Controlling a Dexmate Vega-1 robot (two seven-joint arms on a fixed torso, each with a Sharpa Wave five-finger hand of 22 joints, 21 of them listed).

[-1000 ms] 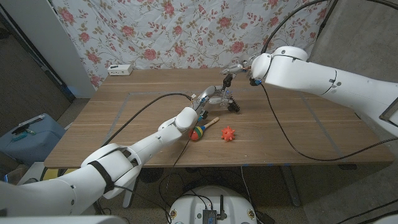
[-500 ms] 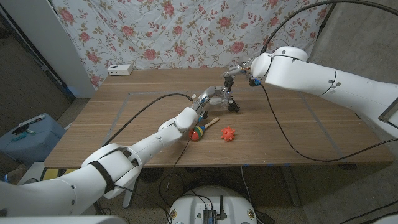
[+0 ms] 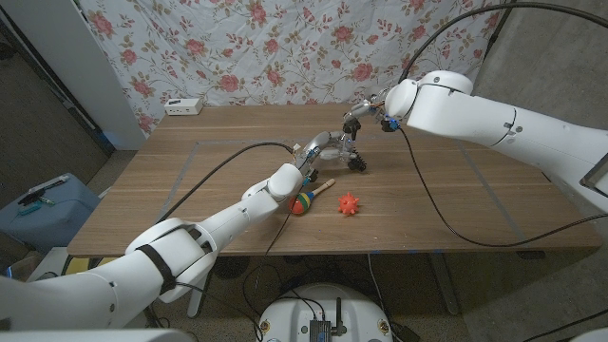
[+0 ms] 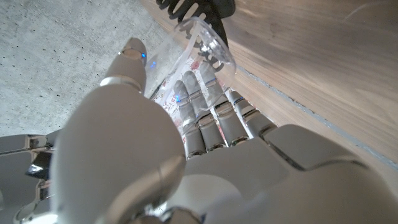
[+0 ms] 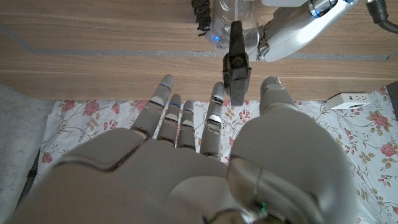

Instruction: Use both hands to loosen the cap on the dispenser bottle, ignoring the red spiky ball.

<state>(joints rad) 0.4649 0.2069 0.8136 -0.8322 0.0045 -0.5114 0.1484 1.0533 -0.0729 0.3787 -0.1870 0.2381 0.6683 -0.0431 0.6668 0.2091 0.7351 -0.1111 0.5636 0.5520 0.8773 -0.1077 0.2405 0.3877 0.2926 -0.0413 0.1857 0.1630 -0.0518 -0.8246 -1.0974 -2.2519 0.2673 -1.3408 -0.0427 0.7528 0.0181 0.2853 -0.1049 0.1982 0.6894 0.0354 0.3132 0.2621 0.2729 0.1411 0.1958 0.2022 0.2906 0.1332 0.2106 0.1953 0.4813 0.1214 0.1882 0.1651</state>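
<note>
Left hand wraps clear bottle, fingers pressed along its side; right hand just above it, fingers spread, touching nothing, black pump cap just past fingertips; red spiky ball on table, nearer robot than left hand, apart

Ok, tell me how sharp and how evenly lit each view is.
Head view: evenly lit and sharp, soft shadows under the bottle and red ball. Left wrist view: the left robot hand looms large and soft, and the table looks smeared. Right wrist view: crisp, with the bottle's black pump sharp.
</note>
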